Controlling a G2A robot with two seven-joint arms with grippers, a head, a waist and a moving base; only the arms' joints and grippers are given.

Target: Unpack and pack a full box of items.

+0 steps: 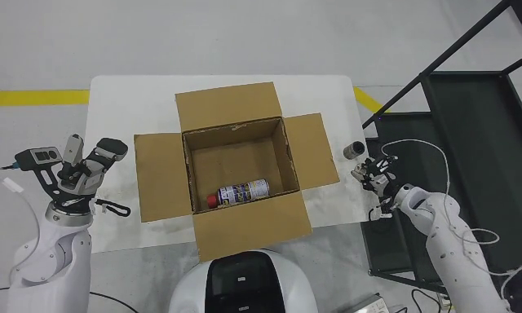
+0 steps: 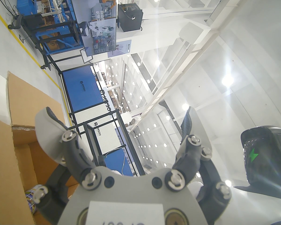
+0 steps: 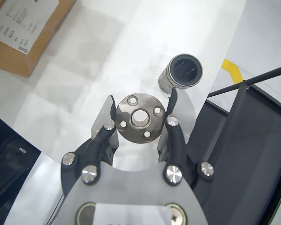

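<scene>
I see the box (image 1: 228,105) in the middle of the desk (image 1: 130,101) with all four flaps laid outward, so its mouth is open from above. The spray can (image 1: 241,191) lies on its side against the near wall, and bare cardboard floor runs behind it to the far wall. At the desk's right edge the metal cylinder (image 1: 353,151) lies just beyond my right pincer (image 3: 142,95), which grips a flange (image 3: 126,112). The black rack (image 1: 457,125) hems in that side. My left pincer (image 2: 118,118), fingers spread, sits outside the left flap.

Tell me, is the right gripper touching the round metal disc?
Touching. The right wrist view shows the right gripper pressed against both edges of the metal disc.
</scene>
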